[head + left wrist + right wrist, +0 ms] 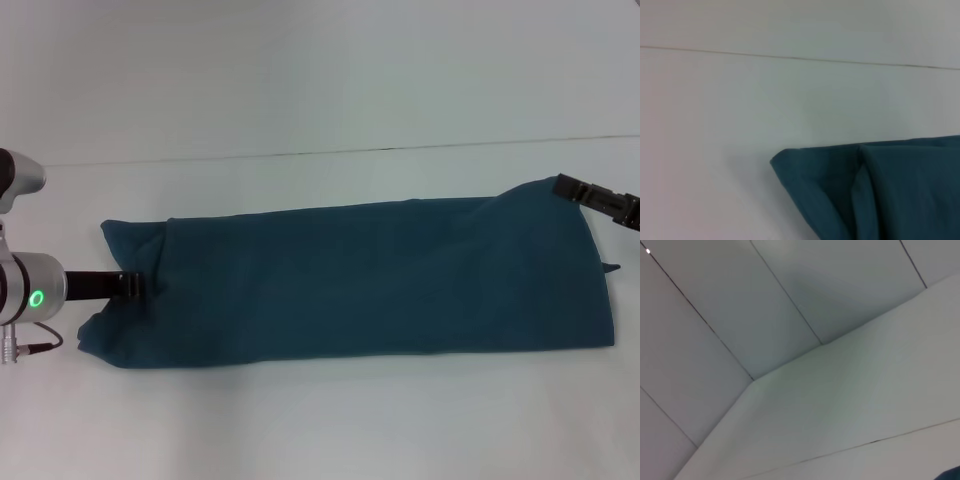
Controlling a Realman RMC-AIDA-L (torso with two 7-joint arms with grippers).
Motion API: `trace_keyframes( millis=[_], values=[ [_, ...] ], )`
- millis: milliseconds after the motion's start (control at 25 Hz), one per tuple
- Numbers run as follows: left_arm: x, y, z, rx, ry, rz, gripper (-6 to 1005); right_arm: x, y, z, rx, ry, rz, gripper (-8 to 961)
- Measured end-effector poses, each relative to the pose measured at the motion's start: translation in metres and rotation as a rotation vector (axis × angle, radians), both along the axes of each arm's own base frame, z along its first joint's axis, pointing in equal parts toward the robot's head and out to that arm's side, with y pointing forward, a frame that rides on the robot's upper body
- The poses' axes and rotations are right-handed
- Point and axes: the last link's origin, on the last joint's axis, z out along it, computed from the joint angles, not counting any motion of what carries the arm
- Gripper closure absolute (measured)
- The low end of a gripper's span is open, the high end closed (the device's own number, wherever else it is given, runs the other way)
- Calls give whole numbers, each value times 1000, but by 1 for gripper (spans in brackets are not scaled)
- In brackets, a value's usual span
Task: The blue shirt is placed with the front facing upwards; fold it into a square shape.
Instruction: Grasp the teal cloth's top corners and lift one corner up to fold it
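So the blue shirt (355,280) is lying flat on the table (320,420), folded into a long band that runs left to right across most of the head view. The left gripper (133,284) sits at the shirt's left end, right against the bunched-up cloth there, with its arm coming in from the left edge. The right gripper (570,186) is over at the far right corner of the shirt, just touching that back corner. A wall (320,70) stands behind the table.
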Motion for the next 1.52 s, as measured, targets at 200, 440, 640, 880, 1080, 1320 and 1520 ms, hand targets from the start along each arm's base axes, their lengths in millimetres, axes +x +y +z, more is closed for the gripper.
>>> trace_keyframes(
  millis=[200, 440, 640, 880, 1080, 1320, 1520],
  values=[
    [5, 0, 0, -5, -24, -14, 935, 0, -5, 0, 18, 13, 18, 41],
    [23, 5, 12, -6, -47, -67, 963, -1, -15, -10, 86, -30, 86, 42],
    [40, 7, 24, -10, -65, -112, 963, -1, -20, -27, 180, -46, 137, 42],
    [65, 7, 39, -18, -102, -173, 964, -10, -22, -63, 304, -123, 213, 75],
    [90, 3, 55, -18, -158, -244, 964, -27, -18, -99, 337, -241, 275, 234],
    [101, -2, 64, -12, -178, -268, 964, -48, -5, -133, 271, -255, 253, 502],
    [113, -9, 73, -9, -199, -301, 964, -73, 12, -163, 147, -280, 259, 658]
  ],
)
